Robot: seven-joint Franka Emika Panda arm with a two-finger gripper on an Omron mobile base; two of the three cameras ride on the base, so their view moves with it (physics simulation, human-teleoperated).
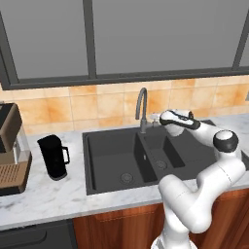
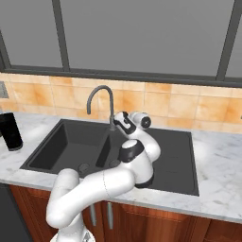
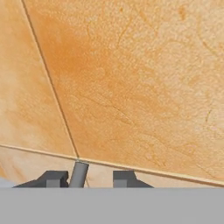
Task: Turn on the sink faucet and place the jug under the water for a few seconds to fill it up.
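The grey gooseneck sink faucet (image 1: 141, 104) (image 2: 101, 90) stands behind the divider of the dark double sink (image 1: 107, 151) (image 2: 61, 142). My gripper (image 1: 156, 118) (image 2: 118, 118) is at the faucet's base on its right side, pointing at the tiled wall. In the hand view the gripper (image 3: 87, 178) is open a little, with the faucet's thin grey lever (image 3: 78, 173) between the fingertips, close to the left one. The black jug (image 1: 53, 156) (image 2: 10, 131) stands upright on the counter left of the sink, far from the gripper. Water is out of view.
A black-and-brown coffee machine (image 1: 9, 151) stands at the counter's far left, beside the jug. The orange tiled backsplash (image 3: 131, 87) is very close ahead of the hand. White marble counter (image 2: 217, 160) extends right of the sink.
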